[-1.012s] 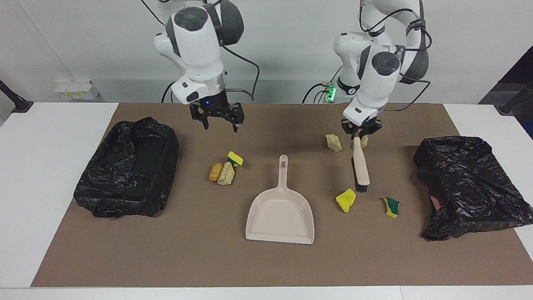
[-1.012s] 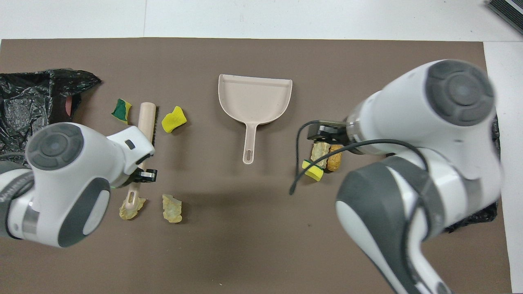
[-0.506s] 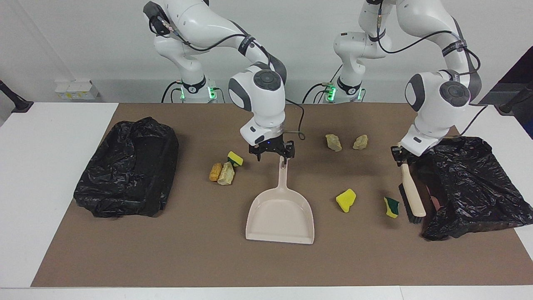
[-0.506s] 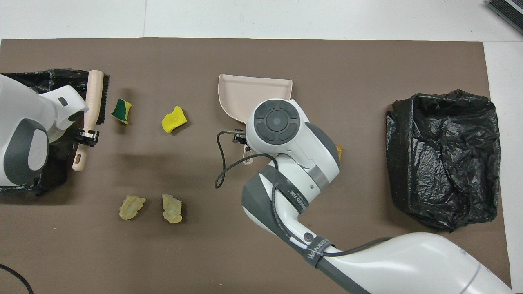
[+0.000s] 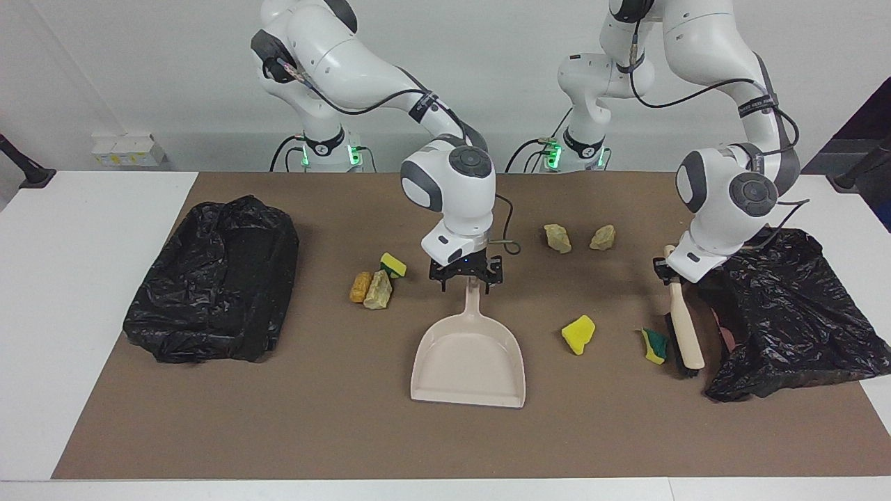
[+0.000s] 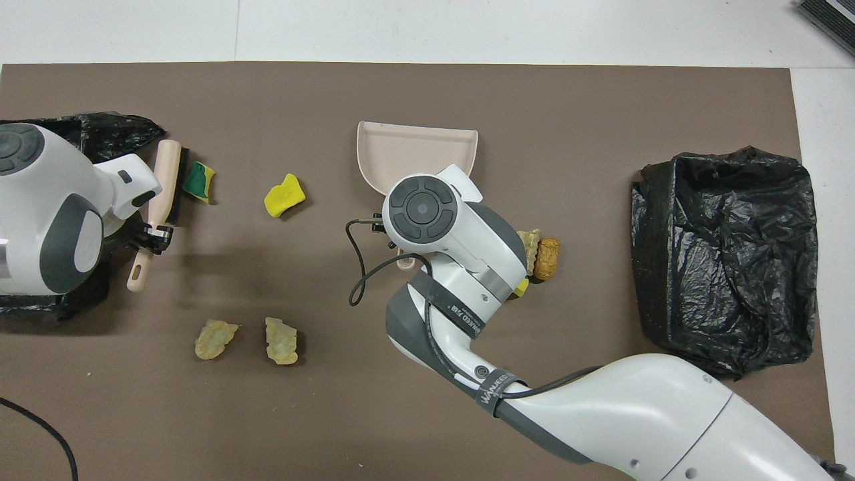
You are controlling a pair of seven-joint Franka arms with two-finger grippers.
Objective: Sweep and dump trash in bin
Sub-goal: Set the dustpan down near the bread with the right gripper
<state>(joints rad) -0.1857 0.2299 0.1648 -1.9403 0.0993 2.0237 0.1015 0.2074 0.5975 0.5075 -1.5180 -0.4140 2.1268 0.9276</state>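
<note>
1. Trash, clock bearings read in the facing view: all seven lumps lie on the brown mat [image 5: 278, 431], none in the dustpan [image 5: 468, 362]. A cluster of three [image 5: 377, 282] sits at ten o'clock from the pan. Two pale rock pieces [image 5: 557, 237] lie at one o'clock, a yellow sponge chunk [image 5: 578, 334] at three o'clock. A green-and-yellow sponge chunk [image 5: 654, 346] lies against the bristles of the brush [image 5: 686, 334].
2. Left gripper [image 5: 668, 271]: clamped on the brush handle, head low on the mat just beside the bagged bin at the left arm's end [image 5: 786, 313].
3. Right gripper [image 5: 466, 287]: down at the dustpan's handle, at twelve o'clock from the pan, jaws apart on either side of it.
4. Step in hand, by judgement: the sweep is starting and the pan is about to be gripped.
5. Next move calls for closing on the handle, then drawing the brush toward nine o'clock, into the pan's mouth.
6. The second bagged bin [image 5: 209, 278] stands at nine o'clock.
</note>
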